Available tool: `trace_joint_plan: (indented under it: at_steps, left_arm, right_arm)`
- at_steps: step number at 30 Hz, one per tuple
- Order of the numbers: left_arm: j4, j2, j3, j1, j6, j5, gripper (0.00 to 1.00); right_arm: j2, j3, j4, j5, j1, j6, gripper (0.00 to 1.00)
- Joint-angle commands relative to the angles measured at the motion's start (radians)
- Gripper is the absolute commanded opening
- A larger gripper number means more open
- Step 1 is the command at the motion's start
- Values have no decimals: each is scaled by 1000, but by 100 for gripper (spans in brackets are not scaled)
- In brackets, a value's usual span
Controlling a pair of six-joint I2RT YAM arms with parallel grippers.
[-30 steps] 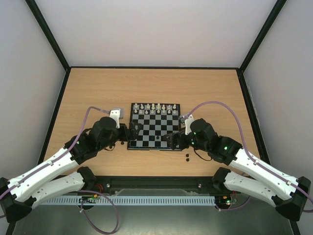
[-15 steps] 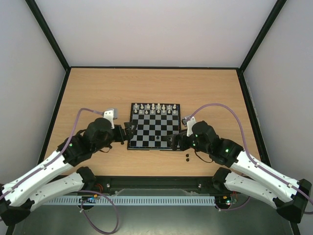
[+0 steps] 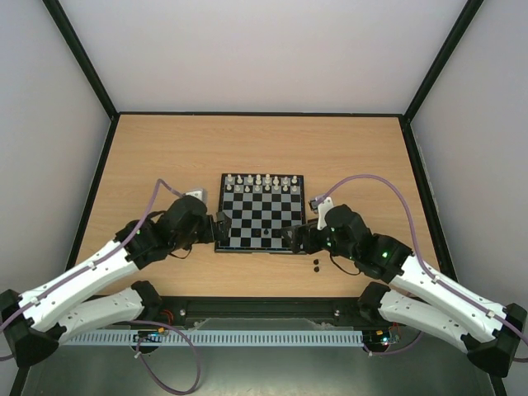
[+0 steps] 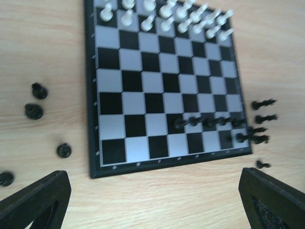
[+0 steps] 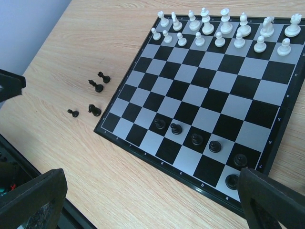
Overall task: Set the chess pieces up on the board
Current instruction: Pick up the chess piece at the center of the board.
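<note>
Board [image 3: 247, 216] sits mid-frame on the table [image 3: 165, 157], white pieces [image 3: 262, 181] lined along its top edge, some black pieces [image 5: 196, 139] on its lower rows & others loose beside it, w/ left tool [image 3: 221, 226] & right tool [image 3: 289, 239] at its bottom corners, both wide open, empty.

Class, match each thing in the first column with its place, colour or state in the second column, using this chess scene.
1 white pieces
2 loose black pieces
3 right gripper
4 board

A open, holding nothing
B on the table beside the board
C filling the board's two far rows
D black and light-grey checks

Pairs: 1-C, 2-B, 3-A, 4-D
</note>
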Motion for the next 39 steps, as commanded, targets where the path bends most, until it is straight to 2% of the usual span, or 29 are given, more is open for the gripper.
trace_joint_plan:
  at_steps: [1, 6, 12, 17, 24, 27, 32, 39]
  left_arm:
    - [-186, 77, 85, 12, 2, -20, 100]
    - [-292, 199, 122, 66, 34, 20, 99]
    - [-274, 316, 52, 256, 131, 191, 100]
    - [-306, 353, 59, 325, 174, 205, 99]
    - [-338, 332, 28, 359, 182, 185, 99]
    - [-321, 307, -17, 374, 172, 186, 93]
    - [-285, 305, -67, 390, 165, 186, 77]
    - [-205, 370, -100, 408, 174, 176, 59]
  right_arm:
    - [18, 38, -37, -10, 6, -16, 99]
    - [38, 46, -30, -52, 6, -38, 99]
    - [24, 31, -22, -95, 6, -45, 99]
    - [-8, 24, -12, -143, 6, -54, 99]
    - [-10, 12, 11, -173, 7, -59, 99]
    - [-2, 10, 16, -193, 6, -65, 99]
    - [3, 5, 27, -213, 6, -68, 99]
    - [-15, -1, 30, -214, 6, -66, 99]
